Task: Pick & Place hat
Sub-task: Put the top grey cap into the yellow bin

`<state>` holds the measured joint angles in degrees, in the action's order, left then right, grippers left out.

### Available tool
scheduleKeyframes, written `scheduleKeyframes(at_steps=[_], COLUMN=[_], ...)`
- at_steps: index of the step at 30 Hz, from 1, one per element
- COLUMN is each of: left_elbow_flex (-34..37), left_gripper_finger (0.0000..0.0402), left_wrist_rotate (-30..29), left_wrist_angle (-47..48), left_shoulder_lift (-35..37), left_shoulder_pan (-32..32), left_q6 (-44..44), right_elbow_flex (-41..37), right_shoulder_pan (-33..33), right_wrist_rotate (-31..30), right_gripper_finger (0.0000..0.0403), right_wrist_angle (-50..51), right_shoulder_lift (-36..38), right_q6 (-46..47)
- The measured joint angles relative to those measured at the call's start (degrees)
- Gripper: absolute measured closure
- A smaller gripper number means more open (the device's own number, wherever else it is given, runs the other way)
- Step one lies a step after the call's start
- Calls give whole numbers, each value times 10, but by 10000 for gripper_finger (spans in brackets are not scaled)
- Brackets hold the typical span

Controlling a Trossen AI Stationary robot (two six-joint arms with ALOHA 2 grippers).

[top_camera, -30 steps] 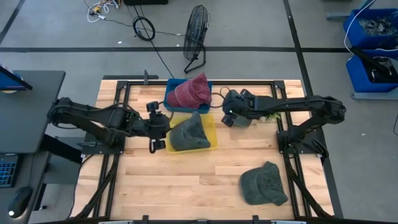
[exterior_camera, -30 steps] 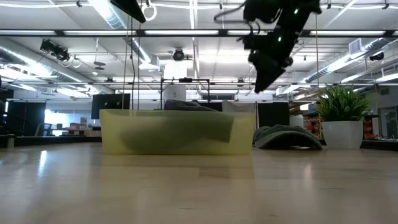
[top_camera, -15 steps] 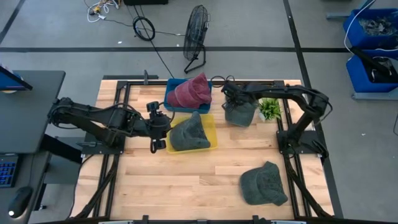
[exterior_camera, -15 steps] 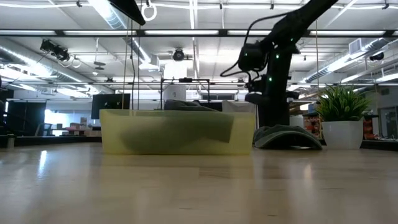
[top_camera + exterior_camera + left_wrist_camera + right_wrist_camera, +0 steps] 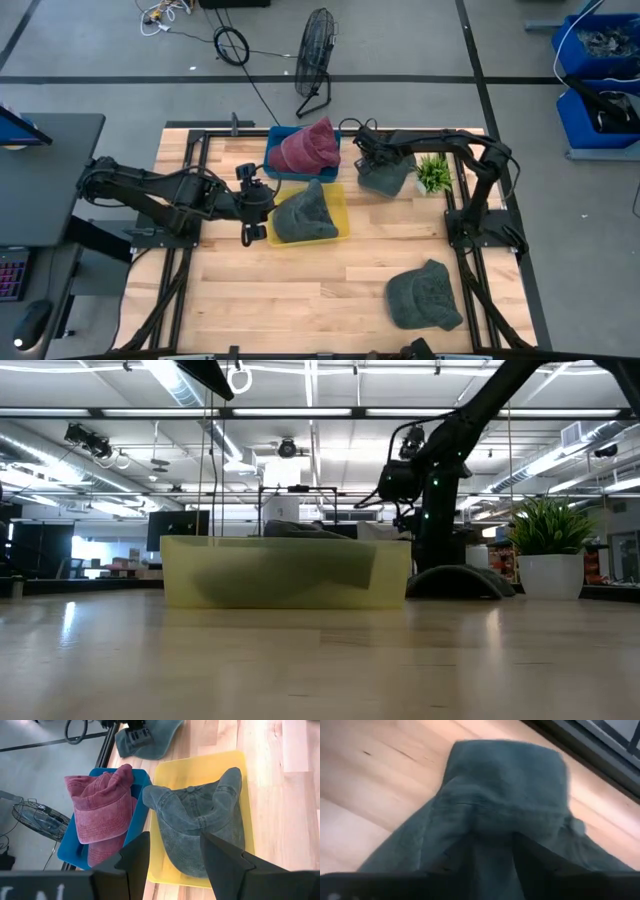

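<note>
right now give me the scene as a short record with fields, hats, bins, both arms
yellow bin: holds a grey-green cap
blue bin: holds a maroon cap
loose caps: one grey cap on the table's near right; another grey cap beside the potted plant
right pincer: down on the cap by the plant, grip unclear
left pincer: open, beside the yellow bin

Two dark, near-black jointed arms on black frame bases. Left gripper point(image 5: 172, 857): broad matte black wedge-shaped fingers. Right gripper point(image 5: 487, 852): same dark fingers. Small green lights on right arm.
</note>
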<state>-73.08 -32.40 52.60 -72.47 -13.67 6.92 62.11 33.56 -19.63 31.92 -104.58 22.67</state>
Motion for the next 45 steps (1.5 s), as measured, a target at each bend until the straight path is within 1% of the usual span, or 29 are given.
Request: scheduleKeyframes(at_steps=[3, 7, 8, 12, 16, 22, 27, 31, 35, 37, 43, 45], left_elbow_flex=[0, 0, 0, 0, 0, 0, 0, 0, 0, 0, 0, 0], left_gripper_finger=[223, 223, 223, 223, 223, 223, 223, 223, 223, 223, 223, 223], left_wrist_rotate=[0, 0, 0, 0, 0, 0, 0, 0, 0, 0, 0, 0], left_wrist_angle=[0, 0, 0, 0, 0, 0, -1, -4, -4, -5, -5, -5], left_shoulder_lift=[0, 0, 0, 0, 0, 0, 0, 0, 0, 0, 0, 0], left_shoulder_pan=[0, 0, 0, 0, 0, 0, 0, 0, 0, 0, 0, 0], left_q6=[0, 0, 0, 0, 3, 14, 19, 30, 30, 30, 30, 30], right_elbow_flex=[0, 0, 0, 0, 0, 0, 0, 0, 0, 0, 0, 0], right_shoulder_pan=[5, 8, 7, 6, -3, -27, -55, -93, -140, -167, -247, -267], right_wrist_rotate=[10, 17, 17, 27, 54, 63, 107, 129, 202, 224, 227, 219], right_gripper_finger=[303, 383, 392, 393, 398, 400, 401, 401, 401, 401, 401, 401], right_wrist_angle=[-6, -8, -7, 3, 35, 94, 94, 47, -14, -49, -149, -183], right_shoulder_lift=[-17, -29, -28, -15, 30, 144, 243, 298, 323, 324, 305, 292], right_q6=[-7, -36, -48, -56, -60, -42, -1, 46, 93, 114, 157, 176])
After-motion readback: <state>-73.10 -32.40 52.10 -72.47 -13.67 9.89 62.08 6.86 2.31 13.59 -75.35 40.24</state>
